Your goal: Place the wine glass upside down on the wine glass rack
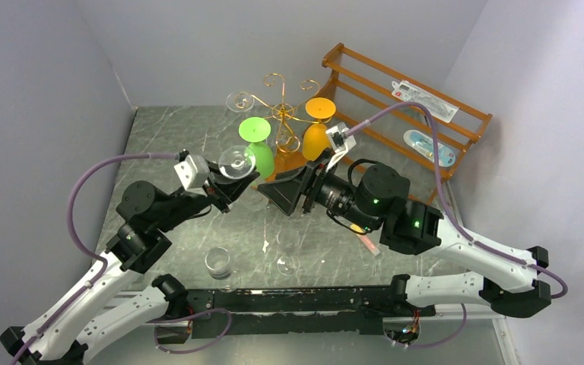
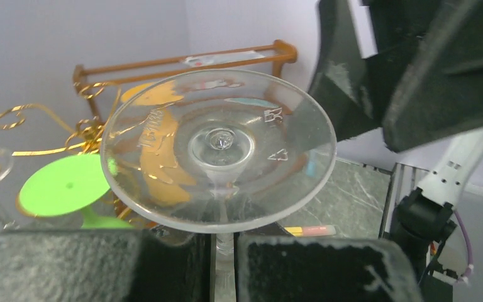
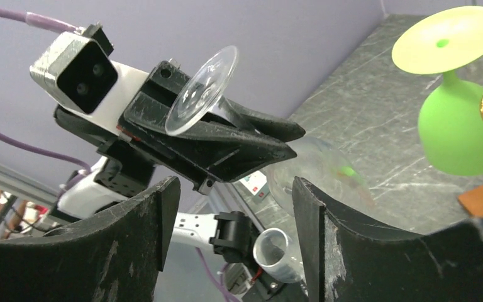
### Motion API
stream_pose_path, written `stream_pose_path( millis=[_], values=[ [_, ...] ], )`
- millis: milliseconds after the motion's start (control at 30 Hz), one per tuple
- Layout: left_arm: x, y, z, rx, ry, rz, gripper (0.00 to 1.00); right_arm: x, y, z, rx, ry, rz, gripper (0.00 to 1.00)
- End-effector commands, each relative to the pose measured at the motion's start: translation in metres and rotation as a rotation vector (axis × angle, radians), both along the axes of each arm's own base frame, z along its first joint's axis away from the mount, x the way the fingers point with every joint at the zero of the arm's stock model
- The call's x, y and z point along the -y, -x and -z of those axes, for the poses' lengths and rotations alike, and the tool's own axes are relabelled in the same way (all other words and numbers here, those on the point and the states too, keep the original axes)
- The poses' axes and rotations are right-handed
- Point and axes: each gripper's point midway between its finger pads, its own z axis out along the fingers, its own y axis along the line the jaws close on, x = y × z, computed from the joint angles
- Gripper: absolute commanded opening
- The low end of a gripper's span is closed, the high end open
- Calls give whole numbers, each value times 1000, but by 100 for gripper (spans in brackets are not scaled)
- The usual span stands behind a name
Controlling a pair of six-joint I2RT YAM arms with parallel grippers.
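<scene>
From above, the left gripper [image 1: 237, 185] is pinched on the stem of a clear wine glass [image 1: 236, 161]. The glass is tipped with its round foot uppermost, over the middle of the grey marble table [image 1: 167, 129]. The right gripper [image 1: 270, 194] faces it from the right with its jaws spread, close to the glass but holding nothing. Just beyond them stands the wine glass rack [image 1: 280, 112]. A green glass [image 1: 258, 148] and an orange glass [image 1: 316, 131] hang from it bowl down. A wooden shelf [image 1: 395, 95] leans at the far right, and two clear glasses [image 1: 219, 262] stand near the arms' bases.

In the left wrist view, the fingers [image 2: 100, 264] are pressed together on the stem. The foot of the wine glass [image 2: 219, 148] fills the middle. The right gripper [image 2: 415, 69] looms at the upper right, and the rack's gold curls [image 2: 31, 116] show to the left.

In the right wrist view, this gripper's own fingers [image 3: 132, 245] stand well apart. Between and beyond them the left gripper [image 3: 226, 148] clamps the wine glass [image 3: 201, 91]. The green glass [image 3: 459, 126] is on the right.
</scene>
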Motion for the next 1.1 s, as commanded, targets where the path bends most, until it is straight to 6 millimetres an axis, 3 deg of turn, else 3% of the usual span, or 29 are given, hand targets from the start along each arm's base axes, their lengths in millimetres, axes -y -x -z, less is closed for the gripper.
stream_pose_path(
  millis=[0, 367, 700, 867, 1067],
  values=[
    [6, 31, -27, 216, 26, 137, 5, 1, 14, -17, -64, -102, -57, 70],
    [15, 40, -18, 257, -16, 218, 5, 5, 20, -31, -100, -214, -82, 71],
    [25, 41, -3, 248, -75, 274, 5, 0, 6, -17, -201, -181, 0, 67],
    [36, 40, 13, 209, -134, 334, 5, -2, 2, -8, -229, -162, 22, 52],
    [38, 38, 22, 204, -149, 339, 5, 6, -3, -4, -261, -179, 65, 25]
  ],
)
